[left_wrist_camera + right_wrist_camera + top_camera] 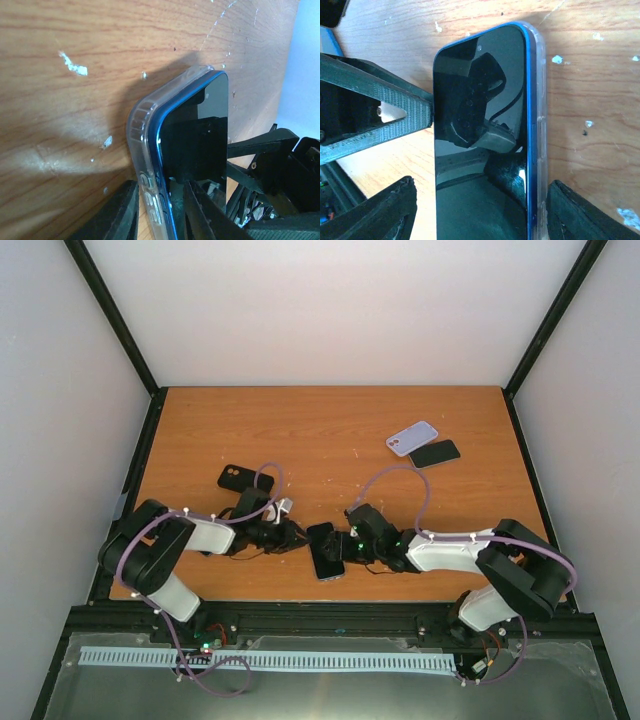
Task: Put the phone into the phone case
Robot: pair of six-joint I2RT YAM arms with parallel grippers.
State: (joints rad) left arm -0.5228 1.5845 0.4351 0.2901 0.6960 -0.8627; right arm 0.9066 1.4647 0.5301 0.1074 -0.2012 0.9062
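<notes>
The phone (326,551) lies screen-up at the near middle of the desk (330,430), long axis running near to far. It sits in a clear case (142,125), whose wall wraps one long edge and a far corner. Whether every corner is seated, I cannot tell. The left end effector (160,185) comes in from the left with its fingers part open at that long edge. The right end effector (481,187) is open, straddling the phone's width from the right. Both arms are equally close. Far behind lie a black case (245,478), a lilac case (412,437) and a dark phone (435,453).
</notes>
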